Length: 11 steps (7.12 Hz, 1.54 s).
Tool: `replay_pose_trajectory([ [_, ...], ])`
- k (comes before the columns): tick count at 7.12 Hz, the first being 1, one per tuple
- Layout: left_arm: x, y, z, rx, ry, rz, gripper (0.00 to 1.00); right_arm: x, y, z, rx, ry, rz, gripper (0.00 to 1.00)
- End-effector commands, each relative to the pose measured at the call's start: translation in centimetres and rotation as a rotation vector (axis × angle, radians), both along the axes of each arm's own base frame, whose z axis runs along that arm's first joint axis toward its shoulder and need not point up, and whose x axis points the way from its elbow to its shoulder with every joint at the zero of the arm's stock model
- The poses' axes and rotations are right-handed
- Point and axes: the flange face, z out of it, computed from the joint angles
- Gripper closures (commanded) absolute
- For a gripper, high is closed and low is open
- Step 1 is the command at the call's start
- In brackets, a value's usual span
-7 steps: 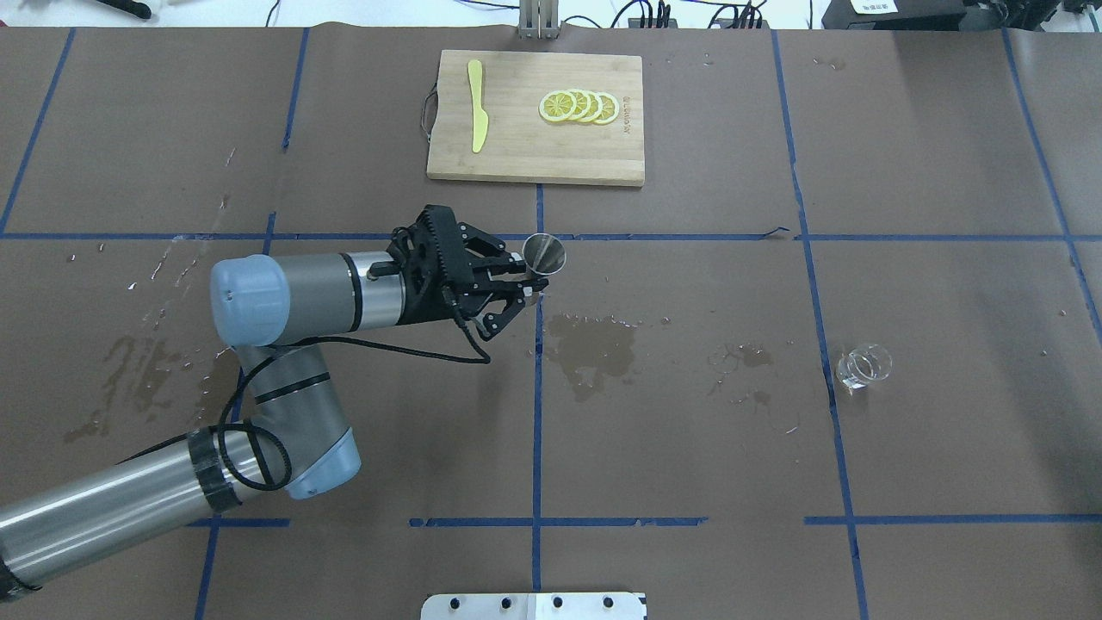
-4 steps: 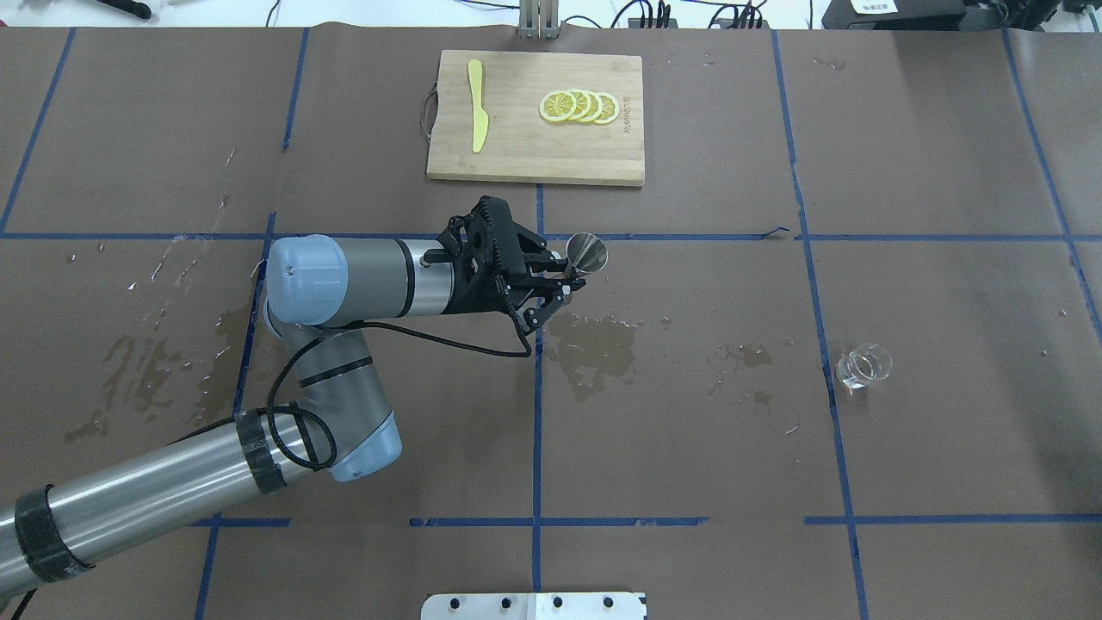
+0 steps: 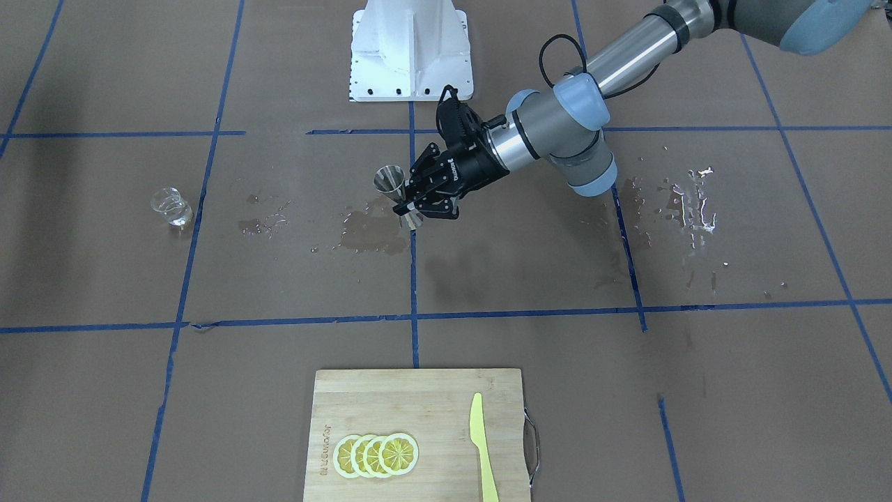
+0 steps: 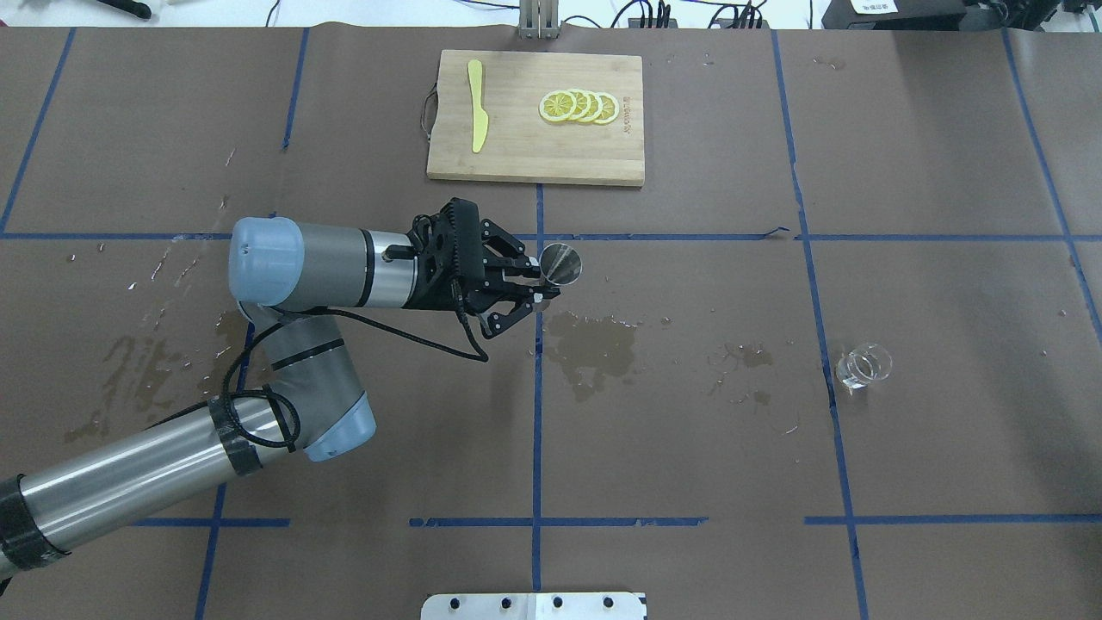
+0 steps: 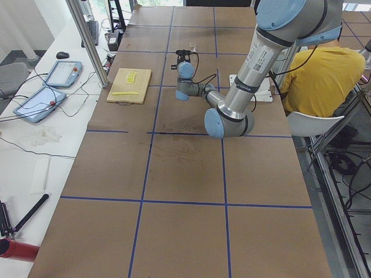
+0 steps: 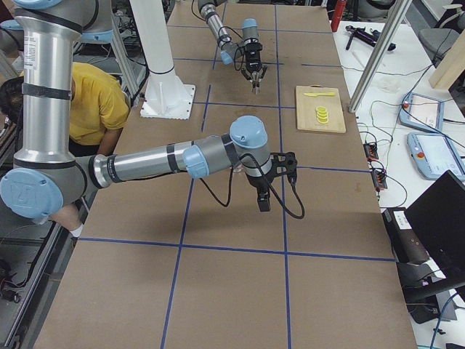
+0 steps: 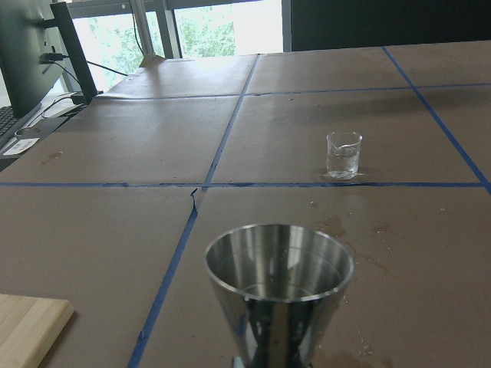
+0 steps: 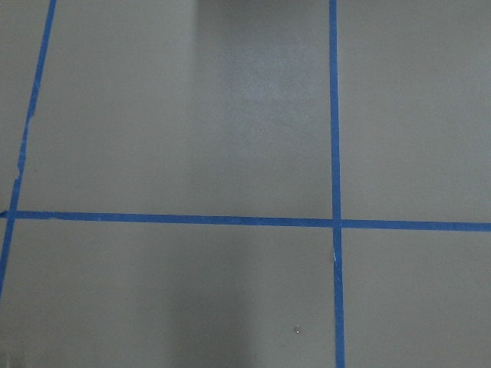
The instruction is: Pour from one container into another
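Observation:
My left gripper [image 4: 534, 288] is shut on the waist of the steel jigger [image 4: 560, 263], holding it roughly upright above the table's middle. The same jigger [image 3: 390, 183] and gripper [image 3: 408, 206] show in the front-facing view. Its open cone [image 7: 280, 264] fills the bottom of the left wrist view. The clear cup [image 4: 863, 366] stands far to the right on the table, apart from both arms, also seen as a small cup [image 7: 343, 153] beyond the jigger and at the left of the front-facing view [image 3: 171, 207]. My right gripper [image 6: 263, 202] shows only in the exterior right view; it is open.
A wooden cutting board [image 4: 534, 155] at the far side carries lemon slices [image 4: 578, 107] and a yellow knife [image 4: 477, 105]. Wet patches [image 4: 594, 349] darken the paper below the jigger and at the left. A person in a yellow shirt [image 5: 322, 72] sits by the robot base.
The left arm carried the jigger to the right and then drew back left a little; it now sits slightly right of where it was a second ago. The cup has not moved.

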Motion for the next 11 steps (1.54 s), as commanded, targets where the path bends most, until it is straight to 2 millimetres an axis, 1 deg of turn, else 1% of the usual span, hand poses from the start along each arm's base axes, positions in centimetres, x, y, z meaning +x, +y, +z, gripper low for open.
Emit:
replay_pose_trajectory([
  [1, -0.8, -0.2, 1.1, 0.012, 0.0, 0.001, 1.0, -5.0, 0.3, -4.8, -0.021, -0.07, 0.08, 0.0],
  [2, -0.9, -0.2, 1.1, 0.012, 0.003, 0.001, 1.0, -7.9, 0.7, -6.4, -0.034, -0.107, 0.115, 0.0],
  [3, -0.9, -0.2, 1.2, 0.011, 0.002, -0.002, 1.0, -11.4, 2.0, -8.8, -0.046, -0.103, 0.143, 0.0],
  [4, -0.9, -0.2, 1.2, 0.011, 0.002, -0.002, 1.0, -15.0, 3.9, -10.4, -0.064, -0.082, 0.192, 0.0],
  [5, -0.9, -0.2, 1.2, 0.011, 0.002, -0.003, 1.0, -17.6, 5.6, -10.7, -0.04, -0.068, 0.24, 0.0],
  [7, -0.9, -0.2, 1.2, 0.007, 0.003, -0.005, 1.0, -21.3, 9.6, -8.3, 0.062, -0.055, 0.319, 0.0],
  [8, -0.9, -0.2, 1.2, 0.006, 0.002, -0.005, 1.0, -23.1, 10.5, -8.2, 0.083, -0.055, 0.379, 0.0],
  [9, -0.9, -0.2, 1.2, 0.005, 0.002, -0.005, 1.0, -26.0, 11.8, -8.1, 0.123, -0.039, 0.451, 0.0],
  [10, -0.9, -0.3, 1.2, 0.004, 0.002, -0.007, 1.0, -28.4, 13.5, -7.8, 0.168, -0.026, 0.505, 0.0],
  [11, -0.9, -0.3, 1.2, 0.004, 0.002, -0.007, 1.0, -30.3, 15.1, -7.1, 0.229, -0.006, 0.556, 0.0],
])
